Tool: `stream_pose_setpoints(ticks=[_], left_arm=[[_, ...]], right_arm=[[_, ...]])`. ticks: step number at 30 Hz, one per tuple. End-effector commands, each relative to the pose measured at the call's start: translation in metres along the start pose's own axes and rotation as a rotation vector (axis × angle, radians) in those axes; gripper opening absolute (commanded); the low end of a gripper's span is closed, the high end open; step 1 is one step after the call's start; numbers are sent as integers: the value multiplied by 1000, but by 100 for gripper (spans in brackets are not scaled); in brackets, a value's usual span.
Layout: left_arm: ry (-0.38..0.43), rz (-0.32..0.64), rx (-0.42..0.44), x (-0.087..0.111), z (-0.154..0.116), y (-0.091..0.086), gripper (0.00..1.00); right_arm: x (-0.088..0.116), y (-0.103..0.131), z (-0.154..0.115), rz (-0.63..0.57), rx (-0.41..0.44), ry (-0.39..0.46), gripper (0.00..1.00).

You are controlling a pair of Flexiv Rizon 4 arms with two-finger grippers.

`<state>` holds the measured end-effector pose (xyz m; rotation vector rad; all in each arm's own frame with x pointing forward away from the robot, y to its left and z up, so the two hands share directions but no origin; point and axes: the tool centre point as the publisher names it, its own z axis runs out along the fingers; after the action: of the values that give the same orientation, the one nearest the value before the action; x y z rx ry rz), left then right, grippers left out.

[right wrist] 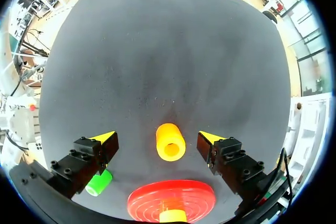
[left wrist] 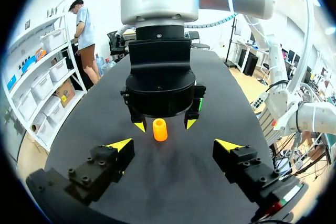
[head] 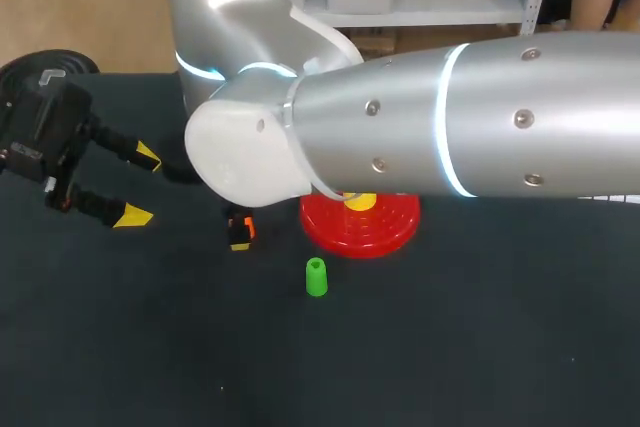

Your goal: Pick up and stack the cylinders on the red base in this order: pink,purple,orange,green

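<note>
Both of your grippers are open.
Your left gripper (head: pixel 140 185) sits far left with its fingers spread. Your right arm (head: pixel 450 117) extends past the middle, and your right gripper (right wrist: pixel 157 139) is low with its fingers apart.

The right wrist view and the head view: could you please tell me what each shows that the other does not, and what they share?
Only the right wrist view shows the whole orange cylinder, standing untouched between the open fingers of the right gripper. Only the head view shows the silver right arm, which partly covers that spot, and the black body behind the left gripper. Both show the red base, the green cylinder near it, and the left gripper's yellow tips, set apart.
</note>
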<state>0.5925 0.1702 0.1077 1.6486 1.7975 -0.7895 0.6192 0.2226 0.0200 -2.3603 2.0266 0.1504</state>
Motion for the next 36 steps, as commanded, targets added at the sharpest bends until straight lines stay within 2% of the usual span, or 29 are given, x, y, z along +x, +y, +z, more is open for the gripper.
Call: stream_pose_setpoints(ticks=[1,2,4,25,36], left_arm=[[-2,3,0,1,0,0,100],[-2,3,0,1,0,0,100],[-2,3,0,1,0,0,100],[-2,3,0,1,0,0,100],[-2,3,0,1,0,0,100]], right_arm=[[1,2,0,1,4,1,50],[1,2,0,0,4,1,42],[1,2,0,1,8,3,1],[3,2,1,36,17,-21,0],[5,3,-14,42,39,-20,0]])
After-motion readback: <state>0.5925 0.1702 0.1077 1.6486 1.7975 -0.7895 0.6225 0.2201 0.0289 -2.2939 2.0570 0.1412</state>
